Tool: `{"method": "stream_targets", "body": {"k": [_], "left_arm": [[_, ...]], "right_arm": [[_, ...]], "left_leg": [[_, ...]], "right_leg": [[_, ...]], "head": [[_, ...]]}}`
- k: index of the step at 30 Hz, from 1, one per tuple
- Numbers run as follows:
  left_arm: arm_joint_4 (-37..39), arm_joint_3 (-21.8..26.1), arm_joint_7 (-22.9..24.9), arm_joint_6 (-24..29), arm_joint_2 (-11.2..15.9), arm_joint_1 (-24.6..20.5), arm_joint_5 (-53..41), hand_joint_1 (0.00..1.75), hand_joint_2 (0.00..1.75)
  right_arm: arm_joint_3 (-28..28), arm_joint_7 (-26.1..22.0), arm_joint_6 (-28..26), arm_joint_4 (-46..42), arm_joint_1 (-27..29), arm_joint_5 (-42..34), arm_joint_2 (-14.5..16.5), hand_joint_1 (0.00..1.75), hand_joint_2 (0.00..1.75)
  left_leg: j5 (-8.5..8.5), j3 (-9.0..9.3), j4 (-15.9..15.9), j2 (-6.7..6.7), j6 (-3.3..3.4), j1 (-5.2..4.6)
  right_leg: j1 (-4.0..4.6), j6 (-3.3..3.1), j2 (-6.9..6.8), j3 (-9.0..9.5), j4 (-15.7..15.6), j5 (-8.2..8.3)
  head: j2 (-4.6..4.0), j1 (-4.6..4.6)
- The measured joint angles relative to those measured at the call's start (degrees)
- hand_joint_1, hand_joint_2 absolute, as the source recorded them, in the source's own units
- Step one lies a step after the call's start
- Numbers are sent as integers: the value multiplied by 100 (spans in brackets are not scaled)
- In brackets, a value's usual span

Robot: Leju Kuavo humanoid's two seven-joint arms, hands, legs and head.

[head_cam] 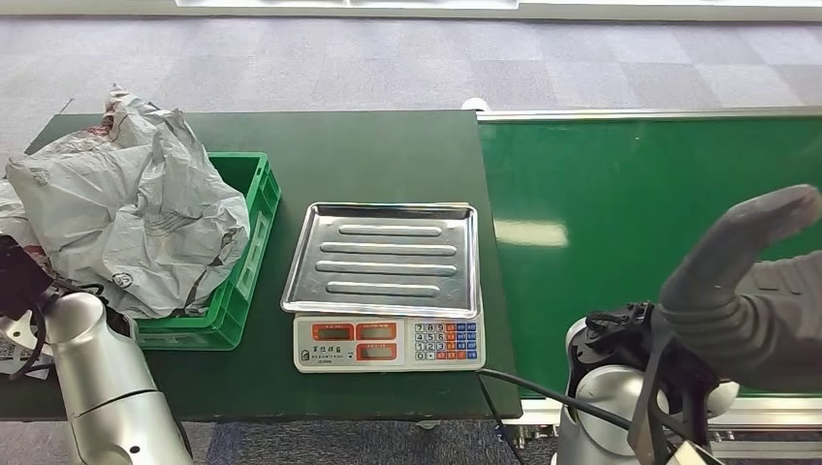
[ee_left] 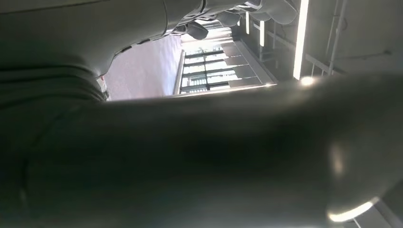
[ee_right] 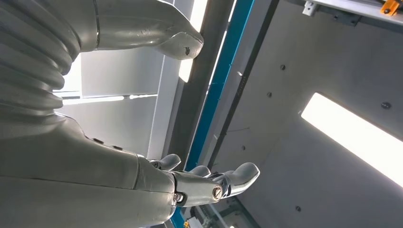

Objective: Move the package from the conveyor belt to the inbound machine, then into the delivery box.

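Crumpled grey plastic packages [head_cam: 136, 208] lie heaped in and over the green crate [head_cam: 254, 221] at the table's left. The scale [head_cam: 388, 341] with its steel tray [head_cam: 386, 254] stands in the middle of the table. To the right runs the green conveyor belt [head_cam: 640, 223]. My right hand [head_cam: 751, 276] is raised over the belt's near edge, thumb up; in the right wrist view the right hand [ee_right: 142, 118] has thumb and fingers [ee_right: 228, 178] apart with nothing between them. My left hand [head_cam: 17, 276] sits low beside the heap, largely hidden; its thumb fills much of the left wrist view, with fingertips showing at the top.
The dark green table [head_cam: 368, 145] carries the crate and scale. A black cable [head_cam: 523, 387] hangs off its front right corner. Grey carpet floor [head_cam: 407, 58] lies beyond.
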Motion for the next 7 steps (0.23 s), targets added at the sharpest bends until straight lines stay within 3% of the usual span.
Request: {"method": "stream_targets", "body": {"k": [3, 7], "left_arm": [[-53, -327, 23, -163, 13, 100, 735, 0, 175], [-99, -1083, 316, -875, 110, 290, 1498, 0, 175]], "right_arm": [[-10, 21, 0, 11, 7, -35, 0, 0, 175], [47, 14, 0, 74, 14, -459, 0, 0, 175]], "left_leg": [[0, 2, 0, -1, 0, 0], [0, -1, 0, -4, 0, 1]], "right_leg": [[1, 0, 0, 1, 0, 0], [1, 0, -2, 4, 1, 0]], "head": [[0, -2], [0, -1]]}}
